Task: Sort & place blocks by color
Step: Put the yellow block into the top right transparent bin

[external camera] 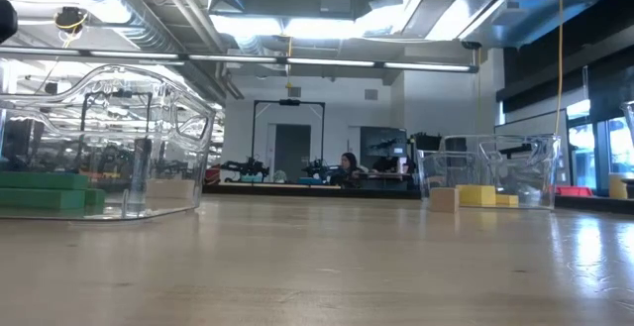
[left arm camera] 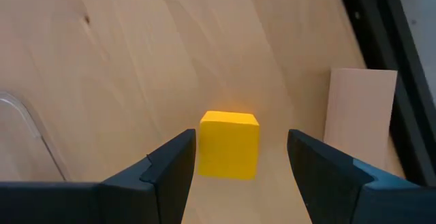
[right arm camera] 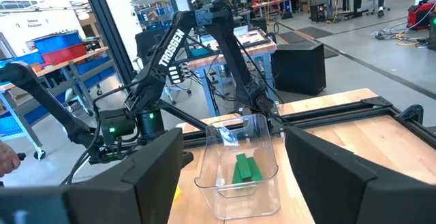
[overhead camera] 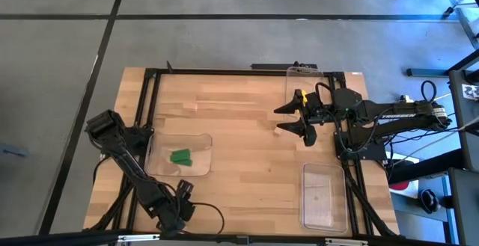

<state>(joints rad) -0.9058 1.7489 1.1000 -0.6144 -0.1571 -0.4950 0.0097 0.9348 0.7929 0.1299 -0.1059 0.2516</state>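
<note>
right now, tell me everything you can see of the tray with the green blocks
The tray is clear plastic, rectangular with rounded corners and an open top. It sits upright and flat on the left side of the wooden table. Green blocks lie on its floor, near the middle rather than spread out. It holds nothing else, and no gripper touches it.

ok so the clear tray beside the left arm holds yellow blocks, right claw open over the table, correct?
Not quite: the blocks in that tray are green, not yellow, as the high view shows. The rest holds: the tray sits beside the left arm, and the right claw is open over the table.
</note>
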